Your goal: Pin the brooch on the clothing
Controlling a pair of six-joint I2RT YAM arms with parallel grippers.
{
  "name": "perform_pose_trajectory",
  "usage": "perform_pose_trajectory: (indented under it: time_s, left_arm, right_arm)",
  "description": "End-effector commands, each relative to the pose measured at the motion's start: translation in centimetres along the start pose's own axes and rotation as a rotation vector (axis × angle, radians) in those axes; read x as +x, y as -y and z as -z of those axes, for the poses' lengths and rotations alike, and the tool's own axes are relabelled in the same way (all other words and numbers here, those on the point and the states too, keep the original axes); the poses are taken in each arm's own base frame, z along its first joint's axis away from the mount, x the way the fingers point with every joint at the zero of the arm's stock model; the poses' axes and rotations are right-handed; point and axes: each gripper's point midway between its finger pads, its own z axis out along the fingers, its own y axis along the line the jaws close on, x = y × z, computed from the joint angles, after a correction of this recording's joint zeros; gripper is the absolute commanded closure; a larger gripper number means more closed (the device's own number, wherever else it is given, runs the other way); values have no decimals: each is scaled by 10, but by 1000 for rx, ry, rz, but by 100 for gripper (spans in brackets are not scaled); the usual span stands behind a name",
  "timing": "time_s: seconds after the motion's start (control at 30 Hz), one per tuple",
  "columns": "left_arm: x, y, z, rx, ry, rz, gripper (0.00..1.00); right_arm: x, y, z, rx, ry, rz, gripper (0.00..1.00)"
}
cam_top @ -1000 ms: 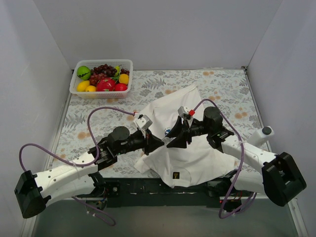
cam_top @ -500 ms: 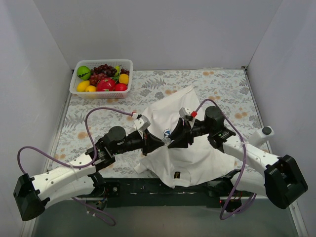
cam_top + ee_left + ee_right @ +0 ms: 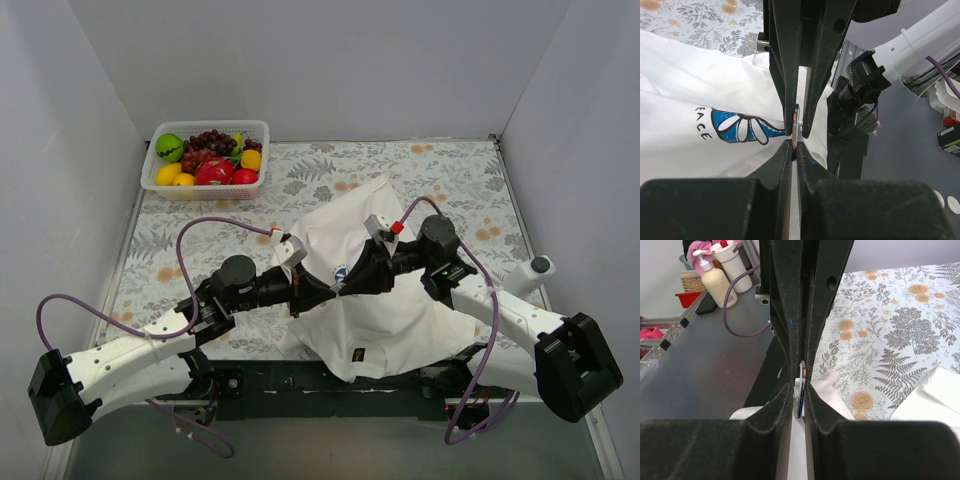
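The white T-shirt (image 3: 385, 320) lies crumpled between my arms, its blue-and-white daisy print (image 3: 341, 271) next to the fingertips, also in the left wrist view (image 3: 740, 127). My left gripper (image 3: 326, 293) and right gripper (image 3: 342, 288) meet tip to tip over the chest. The brooch shows edge-on as a thin disc (image 3: 796, 122), pinched between the fingers of both grippers; the right wrist view (image 3: 800, 390) shows it the same way, with white fabric behind it. Both pairs of jaws are nearly closed on it. The dark neck label (image 3: 356, 353) lies near the front edge.
A white basket of fruit (image 3: 205, 160) stands at the back left on the floral cloth (image 3: 450, 175). A white bottle-like object (image 3: 530, 272) sits at the right wall. Bottles (image 3: 715, 282) stand off the table, beyond its dark front edge.
The right gripper has nearly closed: the left arm rose slightly, the right shifted slightly, and their tips still touch at the shirt's chest.
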Motion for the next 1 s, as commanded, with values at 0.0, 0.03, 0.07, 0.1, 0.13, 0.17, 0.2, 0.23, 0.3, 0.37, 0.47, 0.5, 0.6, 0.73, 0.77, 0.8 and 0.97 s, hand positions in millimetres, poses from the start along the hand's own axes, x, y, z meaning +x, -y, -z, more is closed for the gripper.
perform_pose_trajectory:
  time_s: [0.0,0.03,0.07,0.1,0.13,0.17,0.2,0.23,0.3,0.37,0.47,0.5,0.6,0.73,0.77,0.8,0.97]
  left_arm:
    - [-28,10,2,30,76,-33,100]
    - [-29,11,2,35,77,-35,100]
    - [-30,12,2,37,82,-37,100]
    - [-31,12,2,38,85,-36,100]
    - [-30,12,1,43,80,-35,100]
    - [-31,12,0,42,81,-35,100]
    - [-32,12,0,42,82,-36,100]
    - [-32,12,-1,45,78,-40,100]
    - [-33,12,-4,46,71,-41,100]
    - [-34,11,-6,43,64,-43,100]
    - [-37,11,-9,48,59,-52,100]
    - [-39,11,-11,50,58,-52,100]
    - [-39,13,-13,63,51,-56,100]
    - [-45,18,-11,82,64,-65,100]
    - [-46,19,-10,84,67,-67,100]
    - [-46,20,-9,85,69,-69,100]
    - [-45,19,1,65,95,-66,100]
  right_arm:
    - [-6,-8,-1,-53,1,48,80]
    - [-6,-7,-1,-54,1,51,80]
    - [-5,-7,-1,-55,-1,47,81]
    - [-4,-7,-1,-56,-3,39,81]
    - [-4,-7,-1,-59,-4,41,82]
    - [-3,-6,-1,-60,-5,36,83]
    - [-2,-6,-1,-60,-6,33,83]
    - [-2,-5,-1,-60,-7,29,85]
    - [-1,-4,-2,-61,-9,25,85]
    - [-1,0,-2,-43,-9,24,86]
    - [2,5,-2,-15,-17,13,86]
    - [2,7,-2,-9,-19,11,87]
    - [3,13,-2,27,-26,-4,95]
    - [3,32,0,147,-27,-29,99]
    - [2,34,1,169,-26,-33,99]
    - [1,37,2,187,-23,-38,99]
    - [1,56,9,337,-2,-66,99]
